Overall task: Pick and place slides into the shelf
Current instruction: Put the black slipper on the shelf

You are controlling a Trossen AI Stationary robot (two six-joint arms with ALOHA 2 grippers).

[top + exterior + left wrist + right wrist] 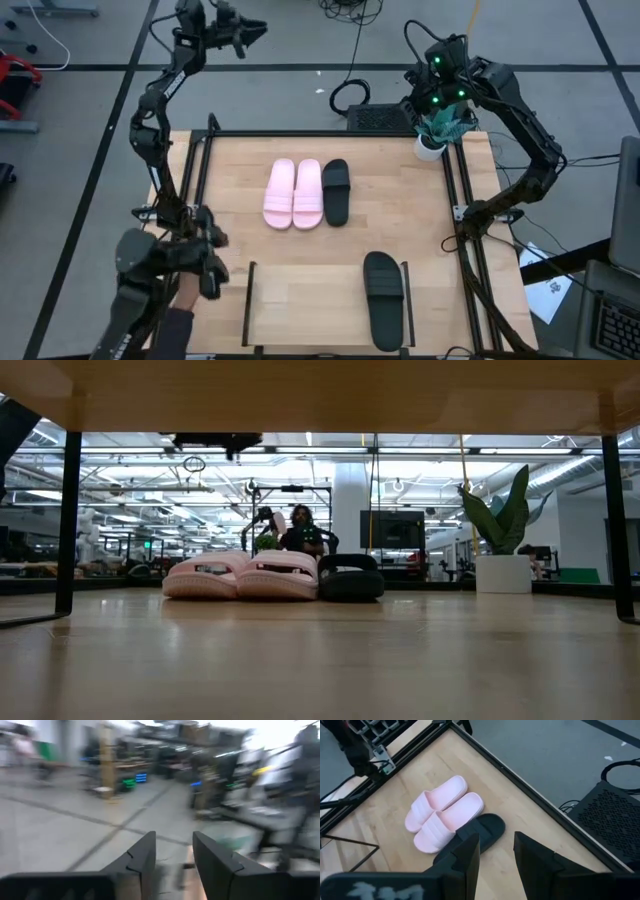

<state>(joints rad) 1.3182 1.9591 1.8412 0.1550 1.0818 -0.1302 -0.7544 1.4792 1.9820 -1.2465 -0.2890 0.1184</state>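
Observation:
Two pale pink slides (293,193) lie side by side, soles down, on the wooden table, with a black slide (336,191) right beside them. They also show in the low view as pink slides (240,575) and a black slide (350,577). A second black slide (387,298) lies on the right end of the shelf (320,295) at the table's near edge. My left gripper (248,30) hangs partly open, high beyond the far left corner; its own view shows nothing between the fingers of my left gripper (174,837). My right gripper (437,100) is partly open above the far right corner, tilted down toward the pink slides (442,812).
A small potted plant (438,128) stands at the table's far right corner, under my right gripper. A black metal frame (320,134) runs round the table. What looks like a person's hand (183,295) shows by the left arm's base. Cables (352,95) lie on the floor behind.

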